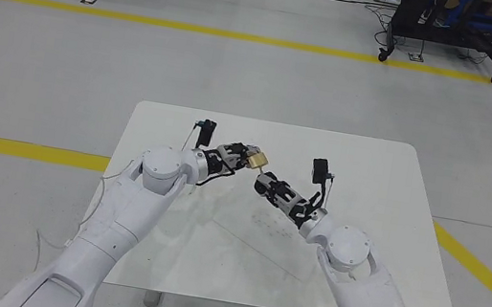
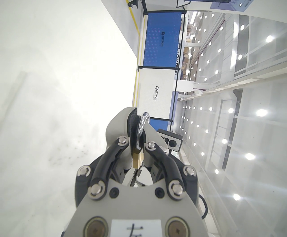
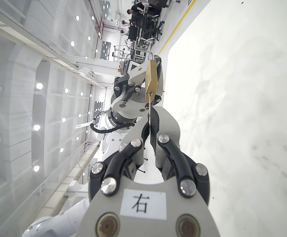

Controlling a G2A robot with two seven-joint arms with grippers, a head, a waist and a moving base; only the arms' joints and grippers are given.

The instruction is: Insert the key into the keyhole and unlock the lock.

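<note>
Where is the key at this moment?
In the right wrist view, the key is pinched in the right pincer, its tip at the keyhole of the lock held by the left pincer, above the table.

The left gripper (image 2: 139, 125), white-shelled with black linkages and ridged black pads (image 2: 132, 125), is clamped on a small brass-bodied padlock (image 2: 137, 159). The padlock's curved silver metal shackle (image 2: 143, 121) sticks out past the fingertips, and its brass body sits back between the fingers. To one side of the padlock spreads the smooth white table top (image 2: 56, 89). Far beyond the padlock stand a blue partition panel (image 2: 161, 38) and a white partition panel (image 2: 155, 94). Just beside the padlock-holding fingers sits a small black-and-grey box (image 2: 171, 142).
</note>
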